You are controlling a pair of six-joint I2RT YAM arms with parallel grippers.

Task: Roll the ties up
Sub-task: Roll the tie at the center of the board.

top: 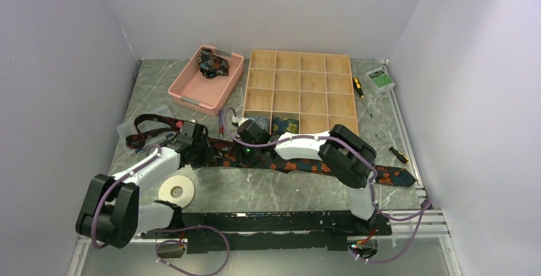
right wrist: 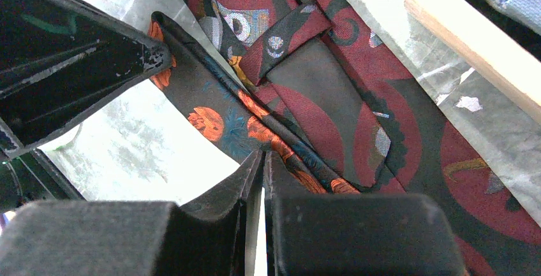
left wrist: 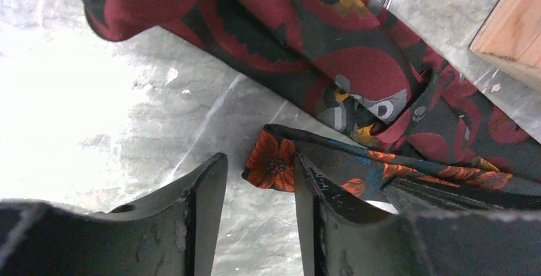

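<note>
Far left on the grey marbled tabletop [top: 300, 193] stands a pink basket [top: 185, 91]. Just right of it is a wooden divider tray [top: 298, 90], with rolled ties [top: 285, 125] in two of its nearest compartments. Right of the tray lie a yellow-handled screwdriver [top: 359, 87] and a small green-and-white box [top: 381, 79], and a second, smaller screwdriver [top: 399, 155] sits nearer the right edge. A white ring of tape [top: 177, 191] lies beside my left arm, apart from the cloth.

The maroon tie [left wrist: 357, 65] crowds my working spot. It runs slantwise just beyond my fingers, folded over on itself so that its plain dark back shows, and the navy tie [right wrist: 217, 120] overlaps it there. The tray's corner is close behind.

The navy tie stretches across the tabletop in front of the tray, its pointed end out towards the right edge. It is dark blue with orange flowers and teal leaves, and its narrow end is folded back.

My left pincer [left wrist: 259, 161] stands partly open. The folded end sits between its fingers, against one of them and clear of the other. My right pincer [right wrist: 263, 156] is all but closed, its tips nipping the navy tie's folded edge.
</note>
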